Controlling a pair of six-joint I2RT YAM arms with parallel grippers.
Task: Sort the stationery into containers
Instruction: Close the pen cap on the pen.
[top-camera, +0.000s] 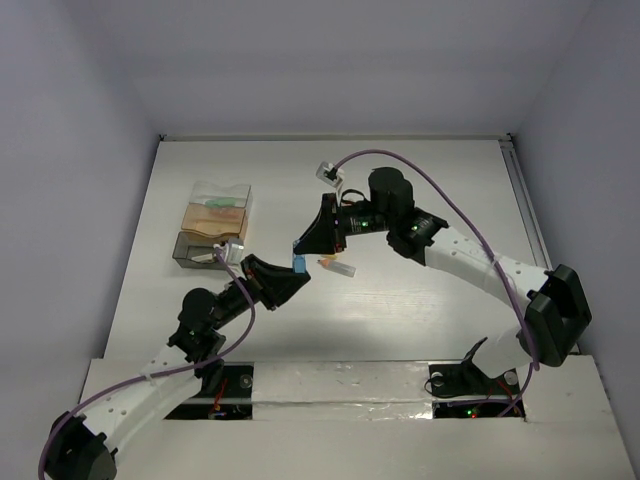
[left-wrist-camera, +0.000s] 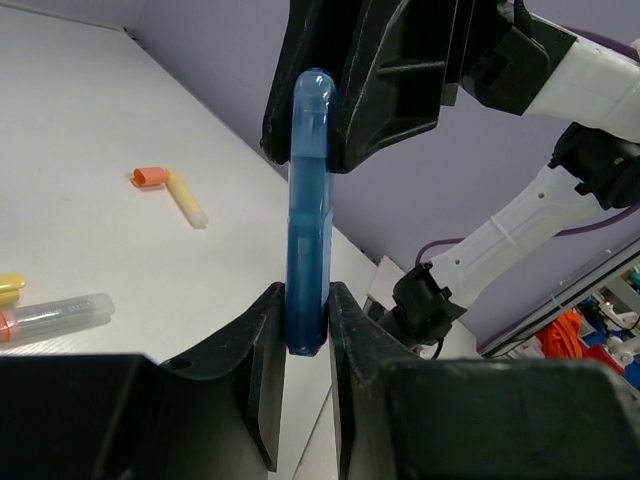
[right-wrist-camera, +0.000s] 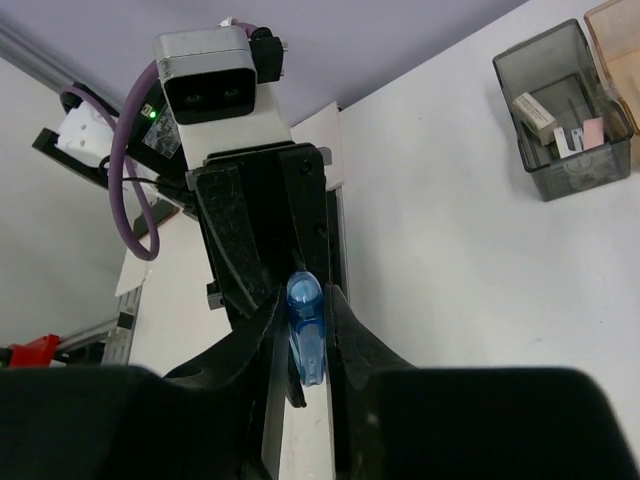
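Observation:
A blue translucent stationery piece (top-camera: 299, 263) hangs above the table's middle, gripped at both ends. My left gripper (top-camera: 291, 274) is shut on its lower end; in the left wrist view (left-wrist-camera: 307, 305) the piece (left-wrist-camera: 308, 200) stands upright between the fingers. My right gripper (top-camera: 304, 249) is shut on its rounded upper end, which shows in the right wrist view (right-wrist-camera: 308, 318) as the blue piece (right-wrist-camera: 305, 330). The container (top-camera: 214, 224) stands at the left, with a clear section holding a green piece (top-camera: 219, 204), tan sections, and a dark grey section (right-wrist-camera: 563, 108) holding small pieces.
Loose stationery lies on the table under the grippers (top-camera: 336, 266): an orange-capped yellow piece (left-wrist-camera: 172, 191), a clear tube with an orange end (left-wrist-camera: 58, 314), and a yellow piece (left-wrist-camera: 8, 288). The table's rails run along the far and right edges.

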